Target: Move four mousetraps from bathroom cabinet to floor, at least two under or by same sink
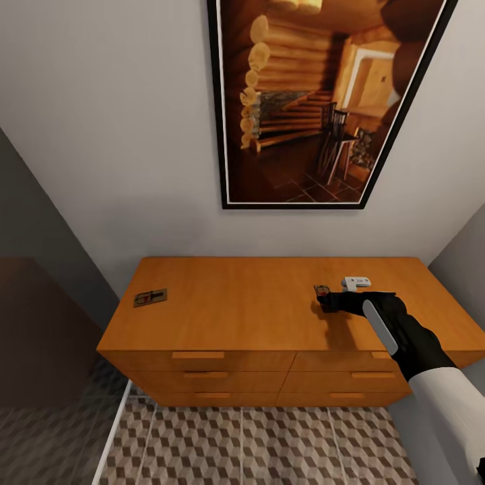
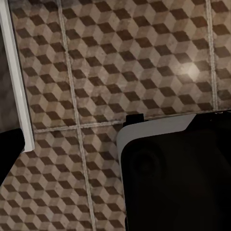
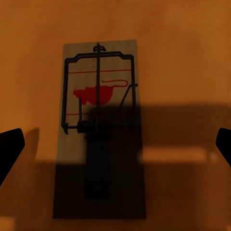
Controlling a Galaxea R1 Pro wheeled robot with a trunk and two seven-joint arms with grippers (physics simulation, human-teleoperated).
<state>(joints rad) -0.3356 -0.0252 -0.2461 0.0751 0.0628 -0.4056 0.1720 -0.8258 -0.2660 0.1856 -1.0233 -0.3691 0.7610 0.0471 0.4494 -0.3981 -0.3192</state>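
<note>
orange cabinet top [image 1: 256, 303], tan mousetrap [image 3: 98, 125]

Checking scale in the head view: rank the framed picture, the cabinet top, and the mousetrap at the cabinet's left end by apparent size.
1. Cabinet top and framed picture: close in apparent area, and the picture is cut off at the frame's edge, so unranked.
2. Left mousetrap: by far the smallest.

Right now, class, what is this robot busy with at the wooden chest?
The robot's right gripper hovers over a mousetrap on the right part of the cabinet top, its jaws spread wide to either side of the trap and not yet closed on it. A second mousetrap lies near the top's left edge. The left wrist camera looks down at the cube-patterned bathroom floor. No trap is seen on the floor yet.
</note>
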